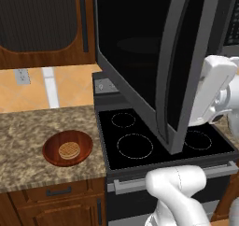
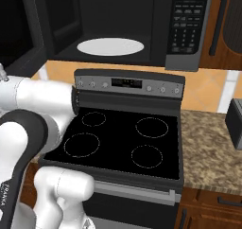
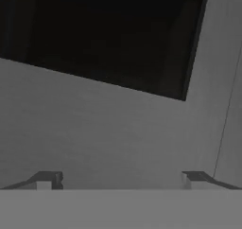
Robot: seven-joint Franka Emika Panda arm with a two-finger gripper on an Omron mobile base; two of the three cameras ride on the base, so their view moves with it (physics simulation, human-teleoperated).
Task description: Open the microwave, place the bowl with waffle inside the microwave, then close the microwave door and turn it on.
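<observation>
The microwave (image 2: pixel 163 29) hangs above the stove with its white turntable (image 2: pixel 110 46) exposed. The microwave door (image 1: pixel 140 57) stands swung wide out over the stove. On the granite counter to the left sits the reddish-brown bowl (image 1: pixel 51 152) with the round tan waffle (image 1: pixel 69 150) in it. My gripper (image 3: pixel 121 180) is open and holds nothing. Its fingertips (image 3: pixel 47 180) stand far apart, close against the door's grey frame (image 3: pixel 118 138) just below the black glass. In the left base view my white hand (image 1: pixel 214 87) is on the far side of the door's edge, well to the right of the bowl.
The black glass-top stove (image 1: pixel 140 143) lies under the open door, its control strip (image 2: pixel 127 83) at the back. Wooden cabinets (image 1: pixel 42 24) hang at upper left. A wall outlet (image 1: pixel 21 75) sits above the granite counter (image 1: pixel 28 127). A dark appliance (image 2: pixel 235 117) stands on the right counter.
</observation>
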